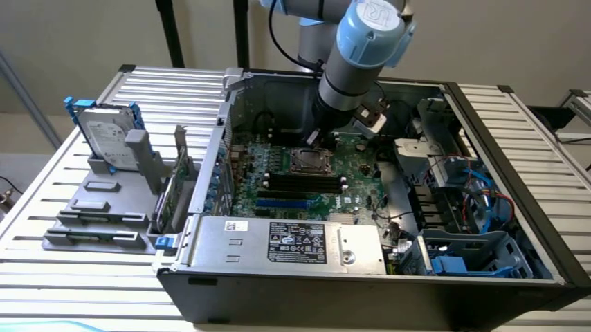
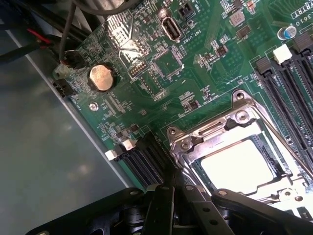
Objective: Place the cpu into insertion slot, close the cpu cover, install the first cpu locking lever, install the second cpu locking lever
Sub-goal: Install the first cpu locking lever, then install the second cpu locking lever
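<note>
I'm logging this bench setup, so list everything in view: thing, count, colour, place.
computer case: one, black, open, on the slatted table.
motherboard: one, green, inside the case.
cpu: one, silver-grey, seated in the insertion slot.
cpu cover: one, silver, closed over the cpu.
memory slots: several, black, beside the socket.
coin battery: one, on the board.
power supply: one, silver, case front.
hard drive: one, silver, in a rack on the exterior view's left.
gripper: one, black, shut, at the socket's edge.

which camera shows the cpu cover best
The wrist view. There the thin square silver metal cpu cover sits close up, lying down over the socket, with a pale chip face visible through its cut-out middle. In the exterior view it is a small silver square on the green board, just below the arm.
</note>
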You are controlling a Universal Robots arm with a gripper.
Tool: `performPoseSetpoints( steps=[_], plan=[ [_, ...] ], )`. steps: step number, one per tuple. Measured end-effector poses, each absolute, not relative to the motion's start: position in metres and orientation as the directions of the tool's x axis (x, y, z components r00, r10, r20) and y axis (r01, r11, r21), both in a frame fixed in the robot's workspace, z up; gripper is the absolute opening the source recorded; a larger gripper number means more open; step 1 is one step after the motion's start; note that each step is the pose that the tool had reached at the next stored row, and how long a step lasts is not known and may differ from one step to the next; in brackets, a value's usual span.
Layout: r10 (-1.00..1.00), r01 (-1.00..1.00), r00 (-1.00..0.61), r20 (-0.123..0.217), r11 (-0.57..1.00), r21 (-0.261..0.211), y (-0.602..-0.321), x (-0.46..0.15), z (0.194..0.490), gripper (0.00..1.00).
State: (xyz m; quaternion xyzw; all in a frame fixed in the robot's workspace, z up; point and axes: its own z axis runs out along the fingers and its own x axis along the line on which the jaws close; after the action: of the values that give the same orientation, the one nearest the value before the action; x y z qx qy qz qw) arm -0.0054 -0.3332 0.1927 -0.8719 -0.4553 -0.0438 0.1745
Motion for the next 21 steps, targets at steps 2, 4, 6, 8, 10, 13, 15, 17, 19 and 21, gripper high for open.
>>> performPoseSetpoints(
  steps=[2, 4, 6, 8, 10, 13, 15, 17, 19, 21],
  plan=[
    [0.778, 0.809, 0.581, 0.237, -0.524, -0.266, -0.334, -0.005, 0.195, 0.11],
    [0.778, 0.809, 0.581, 0.237, -0.524, -0.266, -0.336, -0.006, 0.198, 0.11],
    [0.778, 0.809, 0.581, 0.237, -0.524, -0.266, -0.338, -0.008, 0.199, 0.11],
    [0.778, 0.81, 0.581, 0.237, -0.524, -0.265, -0.339, -0.012, 0.2, 0.11],
    [0.778, 0.81, 0.581, 0.237, -0.524, -0.265, -0.339, -0.018, 0.201, 0.11],
    [0.779, 0.81, 0.581, 0.238, -0.524, -0.265, -0.341, -0.025, 0.204, 0.11],
    [0.779, 0.81, 0.58, 0.238, -0.523, -0.265, -0.341, -0.025, 0.204, 0.11],
    [0.779, 0.81, 0.58, 0.239, -0.523, -0.265, -0.341, -0.025, 0.204, 0.11],
    [0.779, 0.81, 0.58, 0.239, -0.523, -0.265, -0.341, -0.025, 0.205, 0.11],
    [0.779, 0.81, 0.58, 0.238, -0.523, -0.265, -0.341, -0.025, 0.205, 0.11]
  ],
)
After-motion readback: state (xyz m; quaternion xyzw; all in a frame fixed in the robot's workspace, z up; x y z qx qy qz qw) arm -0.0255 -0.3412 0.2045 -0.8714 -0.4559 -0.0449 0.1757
